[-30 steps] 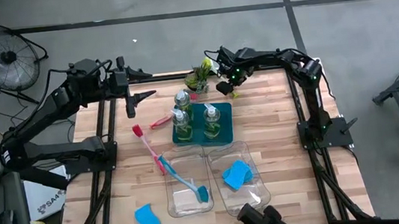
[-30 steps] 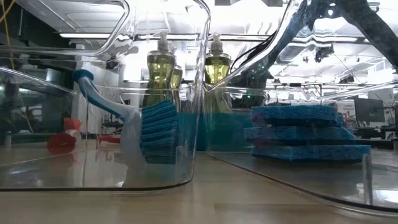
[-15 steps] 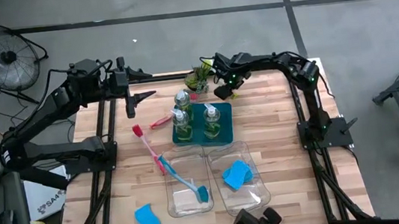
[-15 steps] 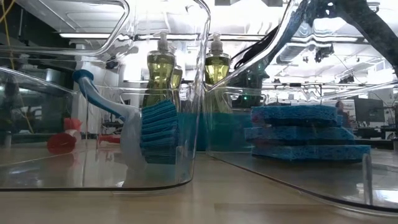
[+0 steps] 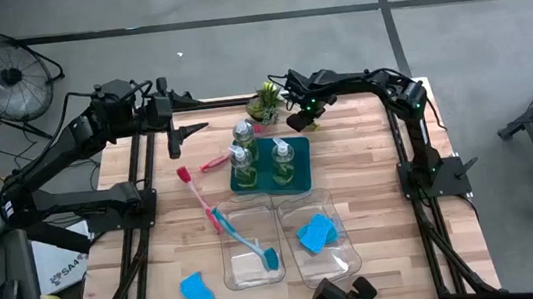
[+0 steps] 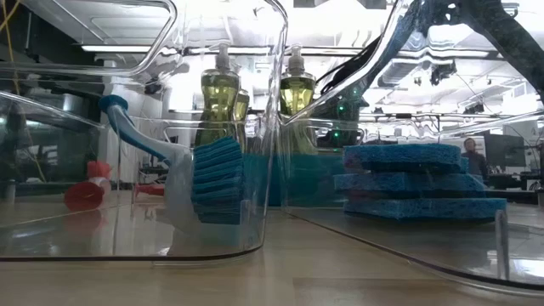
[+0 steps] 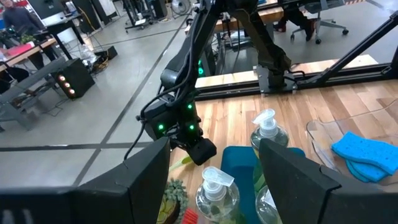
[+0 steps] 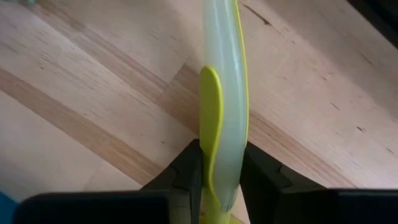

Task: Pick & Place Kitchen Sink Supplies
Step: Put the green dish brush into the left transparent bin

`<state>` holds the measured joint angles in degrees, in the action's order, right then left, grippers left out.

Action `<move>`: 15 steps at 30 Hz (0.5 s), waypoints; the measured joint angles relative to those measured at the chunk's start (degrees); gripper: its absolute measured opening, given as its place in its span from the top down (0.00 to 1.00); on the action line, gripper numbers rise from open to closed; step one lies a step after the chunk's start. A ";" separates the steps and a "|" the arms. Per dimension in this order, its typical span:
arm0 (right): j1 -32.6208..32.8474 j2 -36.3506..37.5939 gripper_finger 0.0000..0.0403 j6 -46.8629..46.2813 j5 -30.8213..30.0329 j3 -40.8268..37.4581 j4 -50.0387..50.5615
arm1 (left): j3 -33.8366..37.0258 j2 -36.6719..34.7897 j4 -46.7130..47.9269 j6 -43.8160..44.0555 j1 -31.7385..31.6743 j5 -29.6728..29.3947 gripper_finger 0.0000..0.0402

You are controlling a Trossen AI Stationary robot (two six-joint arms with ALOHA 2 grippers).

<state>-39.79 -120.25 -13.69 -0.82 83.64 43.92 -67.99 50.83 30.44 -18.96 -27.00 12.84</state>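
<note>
Right gripper (image 5: 296, 117), at the far edge of the table (image 5: 370, 173), just beside the potted plant (image 5: 266, 99): narrowed onto the pale handle of the yellow-green dish brush (image 8: 222, 93), with its fingers (image 8: 186, 171) pressed against the handle from both sides and bare wood beneath. Looked like a grasp only just made. Impossible to tell whether the brush was already off the table.

Left gripper (image 5: 184, 131): poised over the far left part of the table, fingers apart, nothing between them.

To do the lift well: best raised straight up before any sideways travel, given the plant close by and the soap bottles (image 5: 282, 153) on the teal tray (image 5: 272, 181), a little nearer the table's middle. Thin, smooth handle, apparently pinched toward one end, so probably prone to swinging or sliding in the grip; worth a firm squeeze and a slow carry. Likely bound for the clear bin (image 5: 245, 273) by the near edge, where the blue brush (image 5: 249, 244) already lay. Needed height enough to clear the bottle pumps on the way.

Against a second before: right fingers drawn in from a clearly wider stance down onto the handle, gripper hardly shifted from its spot by the plant. Left arm unmoved. Bottles, red-pink brush (image 5: 191, 190) and blue sponges (image 5: 316, 232) all where they had been.
</note>
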 joint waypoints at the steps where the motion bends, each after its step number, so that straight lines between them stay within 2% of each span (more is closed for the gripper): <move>1: 0.00 -0.02 0.82 0.00 0.00 0.00 0.01 | 0.00 0.00 -0.02 0.00 0.00 0.00 0.40; 11: -0.65 0.35 0.82 -4.23 -0.72 -0.10 0.73 | 0.00 0.00 -0.10 0.41 0.00 0.11 0.40; 15: -1.60 1.99 0.82 -5.85 -3.85 -0.34 1.24 | 0.00 0.00 -0.14 0.83 0.00 0.13 0.40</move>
<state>-41.39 -118.27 -19.54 -4.67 83.29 45.16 -67.99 50.83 30.30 -18.13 -27.00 12.97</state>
